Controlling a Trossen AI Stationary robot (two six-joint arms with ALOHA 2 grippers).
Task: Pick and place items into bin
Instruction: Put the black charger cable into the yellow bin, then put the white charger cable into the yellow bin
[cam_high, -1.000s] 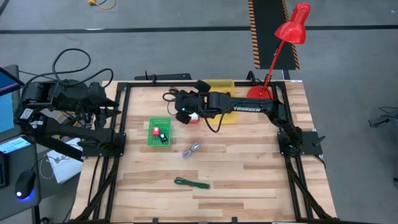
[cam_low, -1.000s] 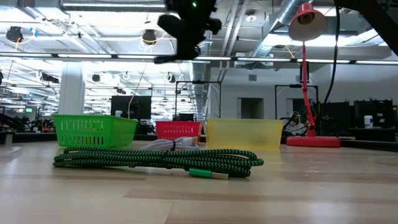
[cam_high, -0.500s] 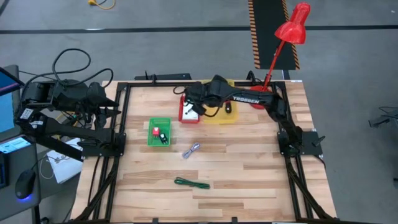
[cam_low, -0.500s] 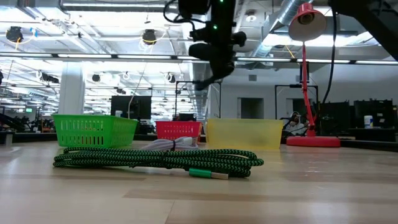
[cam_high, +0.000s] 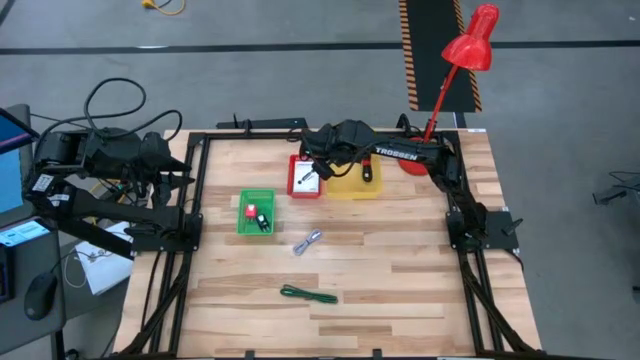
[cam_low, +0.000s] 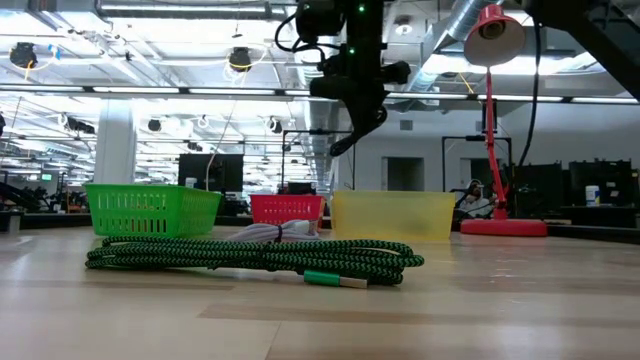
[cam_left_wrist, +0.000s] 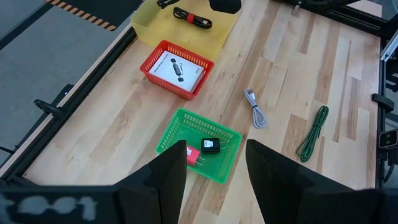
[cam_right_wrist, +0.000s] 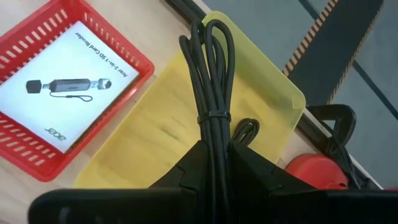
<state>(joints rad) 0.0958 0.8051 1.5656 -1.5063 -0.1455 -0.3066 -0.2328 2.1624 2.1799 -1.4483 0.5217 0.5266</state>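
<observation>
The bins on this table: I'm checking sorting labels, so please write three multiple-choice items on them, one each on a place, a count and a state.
1. Where does the white printed card lie?
A. In the green bin
B. In the red bin
C. On the bare table

2. How many cables lie loose on the table, outside any bin?
A. Two
B. None
C. Four

3. What is the right tool doing?
A. Resting open on the table
B. Shut on a black cable bundle above the yellow bin
C. Gripping the desk lamp

Answers:
1. B, the right wrist view shows the card flat inside the red bin.
2. A, the high view shows a grey cable and a green cable on the wood.
3. B, the black cable bundle sits pinched between its fingers over the yellow bin.
</observation>
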